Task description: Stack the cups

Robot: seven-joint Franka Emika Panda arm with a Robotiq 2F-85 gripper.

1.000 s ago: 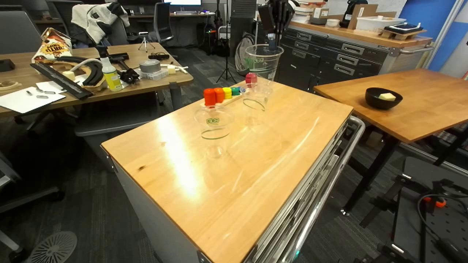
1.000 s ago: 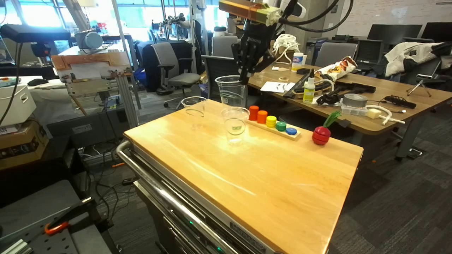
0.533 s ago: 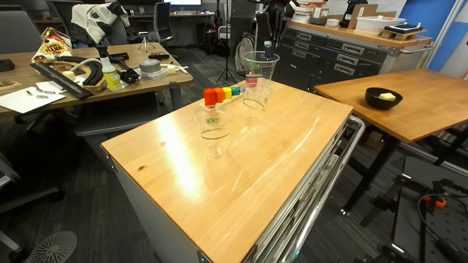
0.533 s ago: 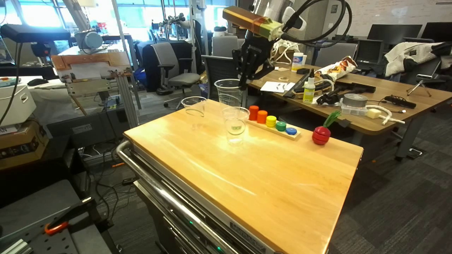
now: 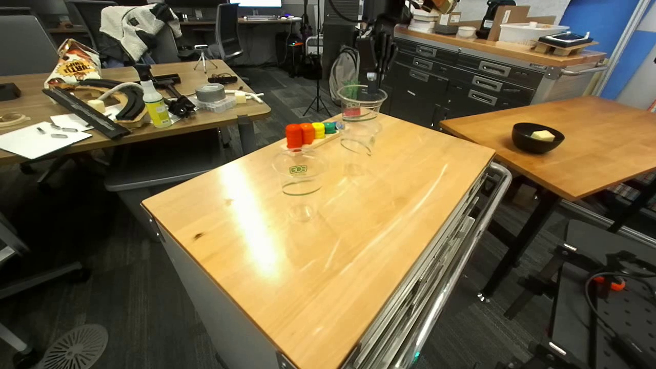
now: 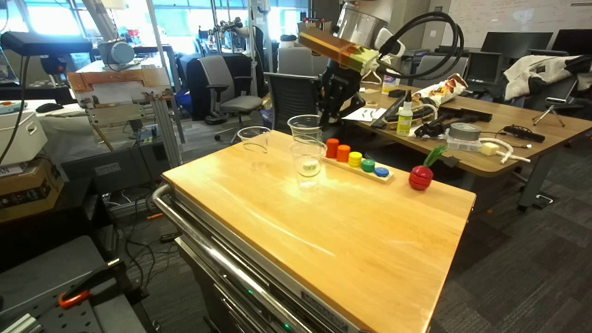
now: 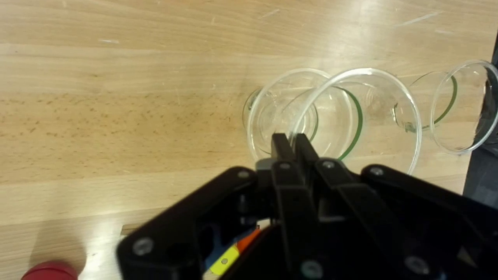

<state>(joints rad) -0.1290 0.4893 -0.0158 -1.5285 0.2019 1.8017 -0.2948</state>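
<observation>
My gripper (image 7: 294,142) is shut on the rim of one clear cup (image 5: 362,102), which hangs roughly upright below the fingers; it also shows in an exterior view (image 6: 305,124). A second clear cup (image 6: 307,173) stands upright on the wooden top. The held cup is over its mouth, and the two overlap in all views. Through the clear plastic I cannot tell how far the held base is inside it. In the wrist view the held cup (image 7: 383,116) sits right of the standing cup (image 7: 268,112). A third clear cup (image 5: 300,184) stands apart; it shows in the wrist view (image 7: 463,105).
A wooden strip with coloured pegs (image 6: 355,160) lies beside the second cup. A red radish toy (image 6: 421,178) stands near the edge of the wooden cart top (image 6: 351,240). A metal handle bar (image 6: 222,254) runs along the side. A black bowl (image 5: 535,141) is on another table.
My gripper has moved down with the held cup, bringing its rim nearer to the standing cup's rim. The two standing cups have not moved.
</observation>
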